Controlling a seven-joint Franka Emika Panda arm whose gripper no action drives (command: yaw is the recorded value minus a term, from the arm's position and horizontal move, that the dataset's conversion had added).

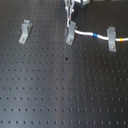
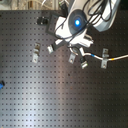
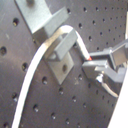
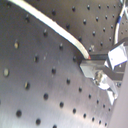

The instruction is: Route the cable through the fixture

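The thin white flexible cable (image 1: 89,34), marked with a short blue band, already sits in the clip nearest the first exterior view's right and curves to the middle small silver-grey metal fixture (image 1: 70,33) near the black perforated surface's (image 1: 60,90) far edge. The hand (image 3: 95,66) appears clamped on the cable just beside that fixture in the first wrist view. To do this well, I judge the cable should be kept taut and low, lined up with the slotted top, and pressed in squarely before letting go.
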